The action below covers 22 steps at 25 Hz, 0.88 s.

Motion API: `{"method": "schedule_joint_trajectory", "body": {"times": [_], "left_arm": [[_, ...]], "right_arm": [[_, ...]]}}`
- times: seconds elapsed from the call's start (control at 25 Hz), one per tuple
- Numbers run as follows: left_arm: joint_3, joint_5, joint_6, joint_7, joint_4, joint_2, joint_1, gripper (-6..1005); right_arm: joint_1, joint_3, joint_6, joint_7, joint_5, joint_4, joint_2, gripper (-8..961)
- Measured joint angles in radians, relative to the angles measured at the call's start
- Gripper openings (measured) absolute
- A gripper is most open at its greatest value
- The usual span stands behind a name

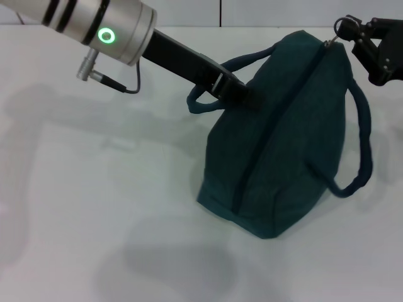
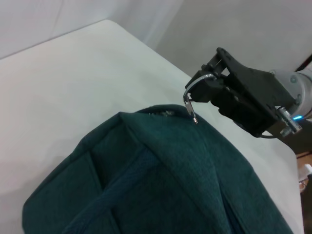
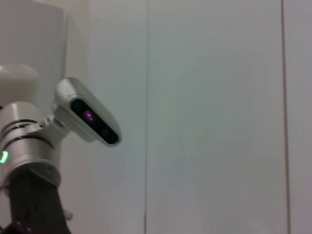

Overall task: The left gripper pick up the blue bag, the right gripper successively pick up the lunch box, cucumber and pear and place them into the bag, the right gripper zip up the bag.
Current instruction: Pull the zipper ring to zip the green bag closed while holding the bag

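Note:
The blue bag is a dark teal cloth bag standing on the white table, its zip line closed along the top. In the head view my left gripper is shut on the bag's left handle, pressed against the bag's side. My right gripper is at the bag's far upper end, shut on the metal zipper pull. The left wrist view shows the same right gripper holding the pull ring just above the bag. The lunch box, cucumber and pear are out of view.
The white table stretches to the left and front of the bag. The bag's right handle loops out to the side. The right wrist view shows only a pale wall and the left arm's wrist camera.

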Motion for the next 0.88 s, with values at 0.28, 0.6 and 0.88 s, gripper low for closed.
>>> {"method": "schedule_joint_trajectory", "body": {"times": [0.28, 0.6, 0.88], "left_arm": [[0.009, -0.002, 0.076, 0.003, 0.004, 0.03, -0.033, 53], [0.015, 0.013, 0.109, 0.044, -0.007, 0.04, -0.024, 47], [0.015, 0.023, 0.119, 0.068, -0.009, 0.038, 0.003, 48]], "right_arm": [[-0.003, 0.002, -0.09, 0.031, 0.001, -0.008, -0.006, 7], [-0.004, -0.001, -0.01, 0.024, -0.005, 0.002, -0.006, 7], [-0.009, -0.004, 0.057, -0.008, -0.007, 0.012, -0.006, 6]]}}
